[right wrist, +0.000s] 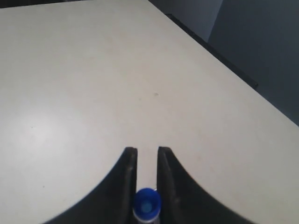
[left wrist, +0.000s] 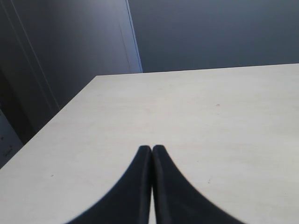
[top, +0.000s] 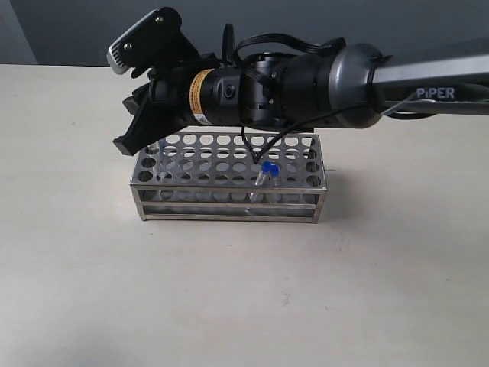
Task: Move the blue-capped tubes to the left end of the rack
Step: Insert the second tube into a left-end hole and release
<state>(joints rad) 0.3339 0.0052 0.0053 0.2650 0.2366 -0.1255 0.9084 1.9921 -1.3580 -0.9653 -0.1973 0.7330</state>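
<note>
Two blue-capped tubes [top: 266,172] stand side by side, slightly tilted, in the front row of the rack [top: 191,205], right of its middle. The rack rests on a pale table [top: 229,306]. The right arm [top: 397,76] reaches in from the right above the rack, placing the right gripper [top: 136,136] over the rack's left end. The right wrist view shows its fingers [right wrist: 124,177] drawn to a narrow gap and clamped on a further tube, the held tube [right wrist: 147,205], which sits near the finger bases with its blue cap facing the camera. The body of this tube cannot be made out clearly in the exterior view. The left gripper [left wrist: 152,148] appears only in the left wrist view: its fingertips are pressed together with nothing between them, above bare table surface.
</note>
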